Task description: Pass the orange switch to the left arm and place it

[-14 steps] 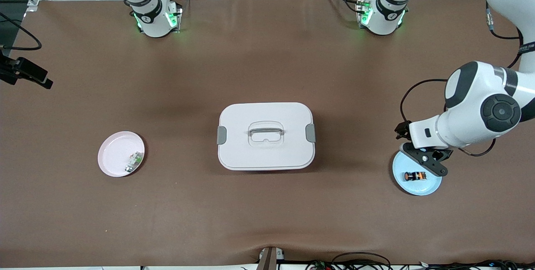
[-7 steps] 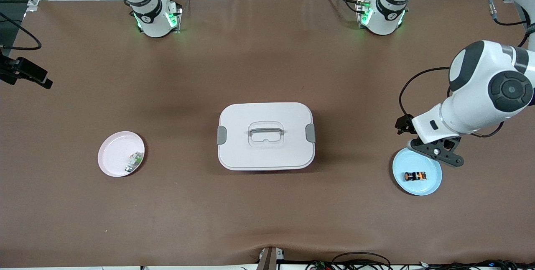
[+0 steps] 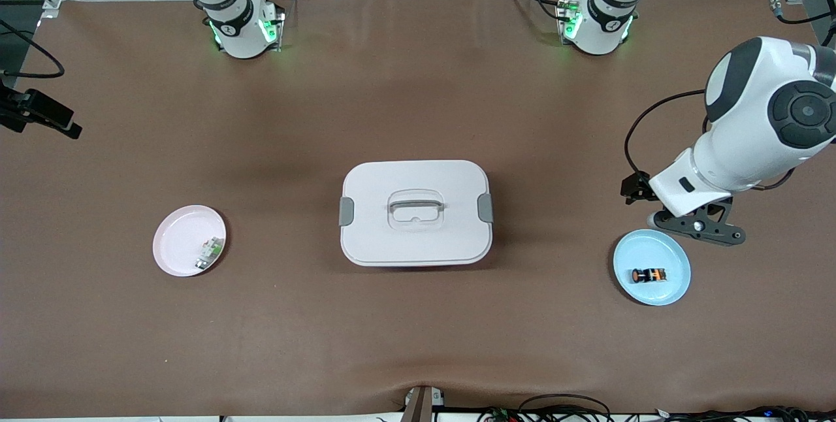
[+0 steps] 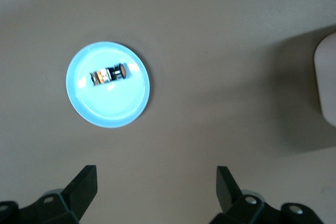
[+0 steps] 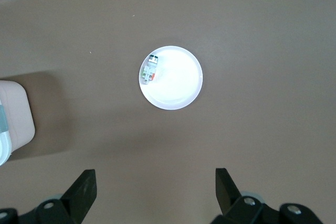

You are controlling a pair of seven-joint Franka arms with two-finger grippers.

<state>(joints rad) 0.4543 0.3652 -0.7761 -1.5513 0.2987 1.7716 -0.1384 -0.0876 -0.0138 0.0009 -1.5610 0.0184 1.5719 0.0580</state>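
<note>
The orange switch (image 3: pixel 648 274) lies on its side on a light blue plate (image 3: pixel 673 259) at the left arm's end of the table. In the left wrist view the switch (image 4: pixel 107 74) shows on the plate (image 4: pixel 110 106). My left gripper (image 3: pixel 699 227) is open and empty, up over the bare table beside that plate; its own view (image 4: pixel 155 174) shows the jaws wide apart. The white box (image 3: pixel 415 213) stands at the table's middle. My right gripper (image 5: pixel 155 174) is open and empty, high over the table; it is at the left edge of the front view.
A pink plate (image 3: pixel 179 239) with a pale green-and-white component (image 3: pixel 210 251) lies at the right arm's end of the table; the right wrist view shows the plate (image 5: pixel 178 85) and the component (image 5: pixel 150 69). The box's edge shows in both wrist views (image 4: pixel 326 77) (image 5: pixel 13 119).
My left gripper has risen and drawn back from over the blue plate toward the arms' bases. The switch stays on the plate. The right arm has not visibly moved.
</note>
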